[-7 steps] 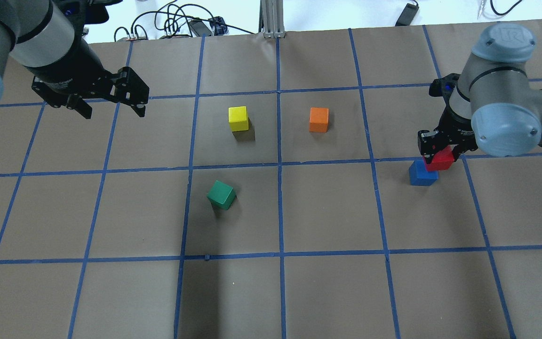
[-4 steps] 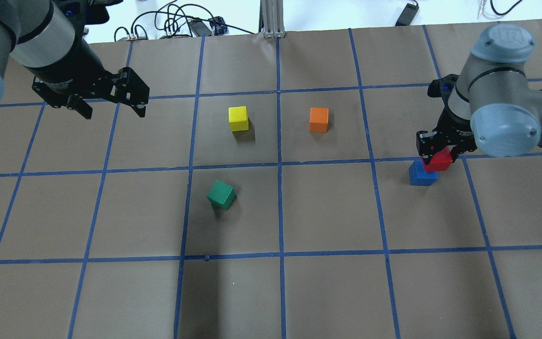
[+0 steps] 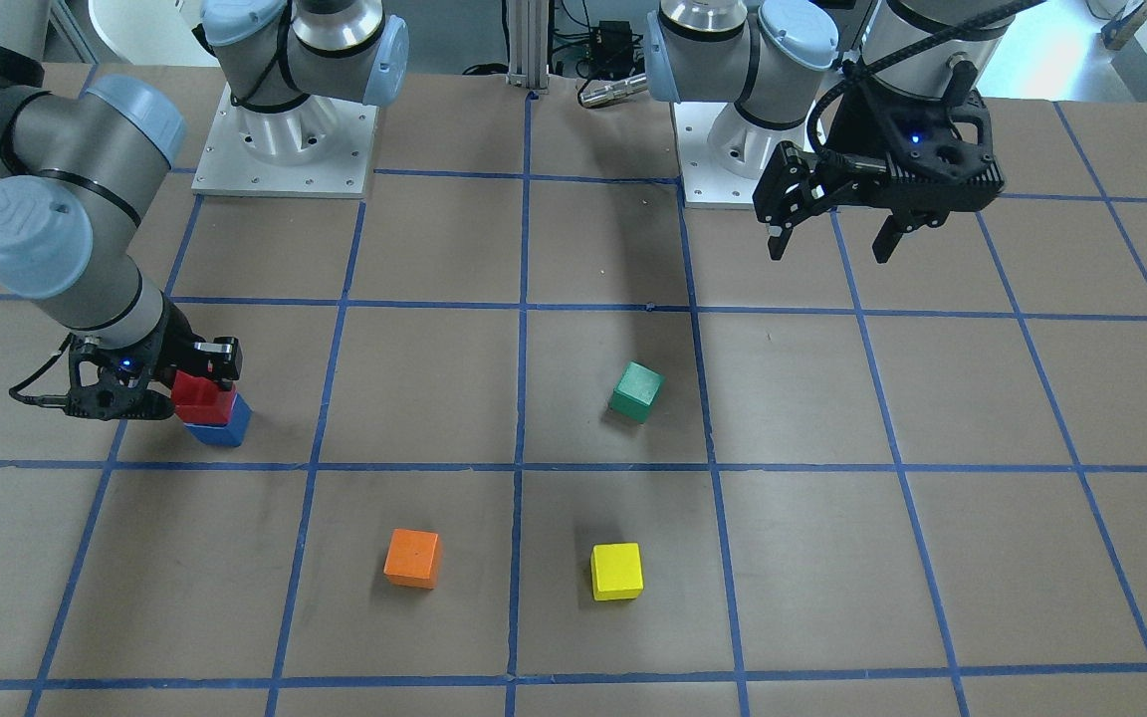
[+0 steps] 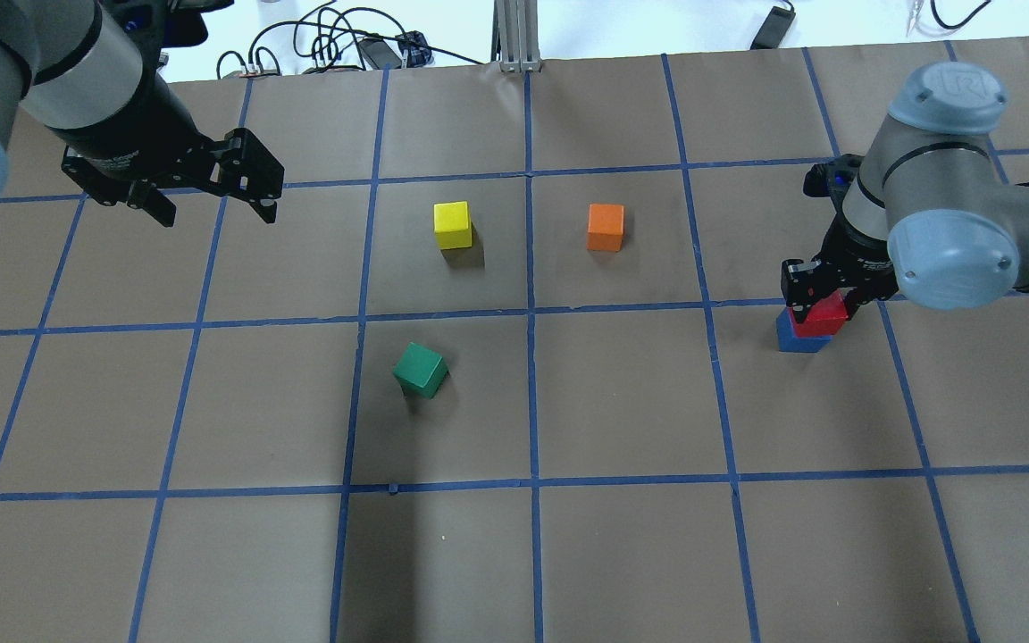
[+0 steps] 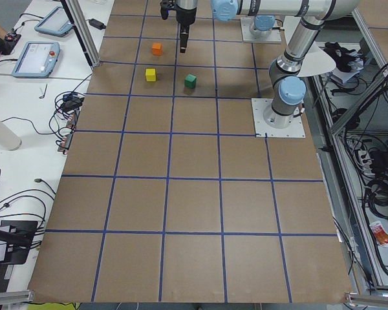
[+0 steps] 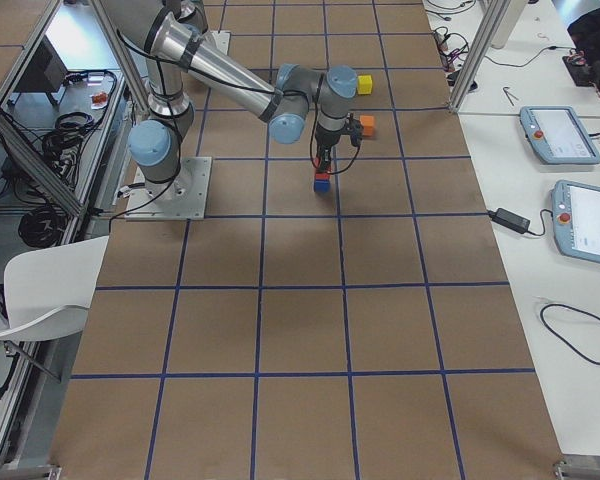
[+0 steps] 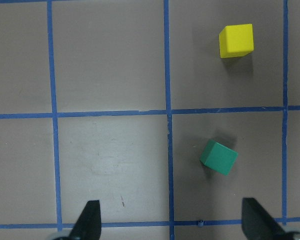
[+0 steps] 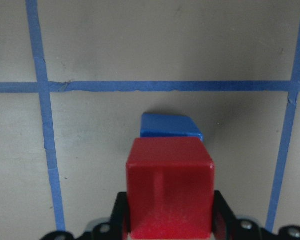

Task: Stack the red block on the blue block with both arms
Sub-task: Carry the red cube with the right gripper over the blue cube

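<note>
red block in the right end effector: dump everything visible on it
The small matte red cube looks solid and painted, with crisp edges. It is upright, clamped on two opposite sides by the right arm's black two-finger end effector. It sits over the small blue cube, offset so a strip of blue top shows; whether they touch is unclear. Both are inside one blue-taped square of the brown paper-covered table.

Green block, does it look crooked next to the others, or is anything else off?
Yes. The green block sits turned at an angle to the blue tape lines, while the yellow block and orange block lie square to them. Nothing looks spilled or damaged.
</note>
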`<state>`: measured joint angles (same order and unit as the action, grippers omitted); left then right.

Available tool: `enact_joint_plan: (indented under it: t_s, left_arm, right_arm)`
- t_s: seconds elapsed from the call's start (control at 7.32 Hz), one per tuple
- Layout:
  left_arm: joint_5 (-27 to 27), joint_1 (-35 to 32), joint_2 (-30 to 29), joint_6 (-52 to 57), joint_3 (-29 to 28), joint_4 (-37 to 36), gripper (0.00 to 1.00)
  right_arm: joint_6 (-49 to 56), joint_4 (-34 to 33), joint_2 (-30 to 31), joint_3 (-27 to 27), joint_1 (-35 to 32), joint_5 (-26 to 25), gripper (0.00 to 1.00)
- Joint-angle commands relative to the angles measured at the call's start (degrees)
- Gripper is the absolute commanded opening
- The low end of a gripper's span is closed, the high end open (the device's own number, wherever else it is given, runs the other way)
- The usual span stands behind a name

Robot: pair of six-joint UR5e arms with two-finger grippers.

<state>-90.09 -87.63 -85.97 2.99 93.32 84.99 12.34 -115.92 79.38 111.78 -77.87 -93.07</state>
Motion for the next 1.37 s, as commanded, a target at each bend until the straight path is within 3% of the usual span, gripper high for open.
enact_joint_plan:
  t_s: [0.0, 0.14, 0.27, 0.41, 0.96, 1.23]
  left_arm:
    - [0.0, 0.0, 0.0, 0.0, -0.1, 0.0, 1.0]
    - [0.0, 0.0, -0.1, 0.1, -0.1, 0.0, 1.0]
    - [0.0, 0.0, 0.0, 0.1, -0.1, 0.0, 1.0]
    - [0.0, 0.0, 0.0, 0.1, -0.1, 0.0, 1.0]
    - [-0.1, 0.3, -0.1, -0.1, -0.5, 0.1, 1.0]
    - [0.0, 0.4, -0.3, -0.1, -0.7, 0.1, 1.0]
  right_arm:
    - [0.1, -0.1, -0.1, 0.1, 0.0, -0.4, 0.07]
    - [0.1, -0.2, -0.2, 0.1, 0.0, -0.8, 0.36]
    - [0.2, -0.2, -0.1, 0.1, 0.1, -0.9, 0.48]
    - [0.1, -0.2, -0.1, 0.1, 0.1, -0.4, 0.7]
    - [0.1, 0.5, 0.5, -1.1, 0.2, -0.4, 1.0]
    - [-0.1, 11.3, 4.6, -6.4, 0.0, -0.4, 1.0]
